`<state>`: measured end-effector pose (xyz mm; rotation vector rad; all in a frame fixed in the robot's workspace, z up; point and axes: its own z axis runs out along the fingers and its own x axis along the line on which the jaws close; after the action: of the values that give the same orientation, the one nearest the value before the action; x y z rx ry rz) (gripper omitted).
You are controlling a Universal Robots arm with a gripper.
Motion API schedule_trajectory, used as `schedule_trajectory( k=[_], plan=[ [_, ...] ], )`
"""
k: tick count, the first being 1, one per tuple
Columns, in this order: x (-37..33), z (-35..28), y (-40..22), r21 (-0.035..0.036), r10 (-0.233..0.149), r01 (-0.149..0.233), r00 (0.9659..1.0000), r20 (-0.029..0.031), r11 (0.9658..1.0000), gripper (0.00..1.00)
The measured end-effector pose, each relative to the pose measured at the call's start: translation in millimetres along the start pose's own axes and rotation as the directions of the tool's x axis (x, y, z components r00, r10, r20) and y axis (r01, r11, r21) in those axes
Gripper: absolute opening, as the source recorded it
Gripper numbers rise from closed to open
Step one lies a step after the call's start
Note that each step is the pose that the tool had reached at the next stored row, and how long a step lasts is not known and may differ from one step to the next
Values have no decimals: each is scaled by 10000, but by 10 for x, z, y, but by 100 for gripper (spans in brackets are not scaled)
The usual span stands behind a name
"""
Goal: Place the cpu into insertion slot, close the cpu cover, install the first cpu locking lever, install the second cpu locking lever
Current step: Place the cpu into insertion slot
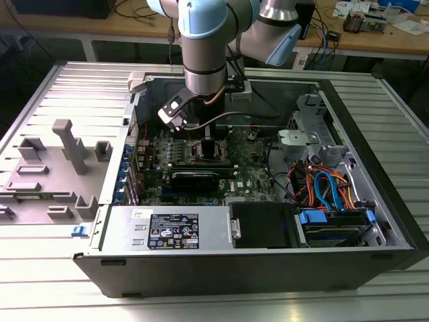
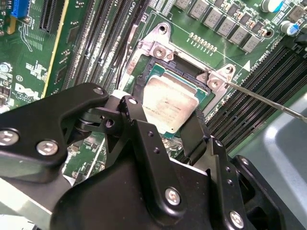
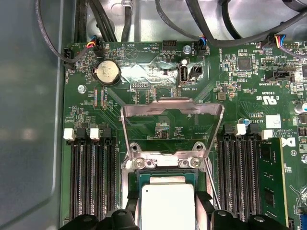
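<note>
Now: tool straddling the cpu in the insertion slot; clamped or released, can't tell.
Risk: a skewed chip could bend socket contacts if pressed or dragged. The cpu cover stands raised at the slot's hinge edge and memory slots flank the slot closely, so free room is likely straight above it.

A ribbed aluminium bench with parallel slots fills the foreground of the exterior view. Grey moulded fixtures stand on it at the exterior view's left. Behind it, a wooden bench on pale legs runs across the rear, carrying cables and small items. The floor beneath is dark. Lighting is even and diffuse, with soft shadows.
</note>
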<state>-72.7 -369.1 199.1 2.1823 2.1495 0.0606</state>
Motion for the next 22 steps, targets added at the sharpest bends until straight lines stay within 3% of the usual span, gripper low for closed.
schedule_trajectory(
  k=[6,14,16,22],
  plan=[
    [2,13,-2,1,51,-51,10000,39,10000,55],
    [4,17,-2,-2,70,-70,10000,38,10000,55],
    [4,18,-1,-2,72,-72,10000,35,10000,62],
    [4,19,-2,0,76,-76,10000,38,10000,62]
  ],
)
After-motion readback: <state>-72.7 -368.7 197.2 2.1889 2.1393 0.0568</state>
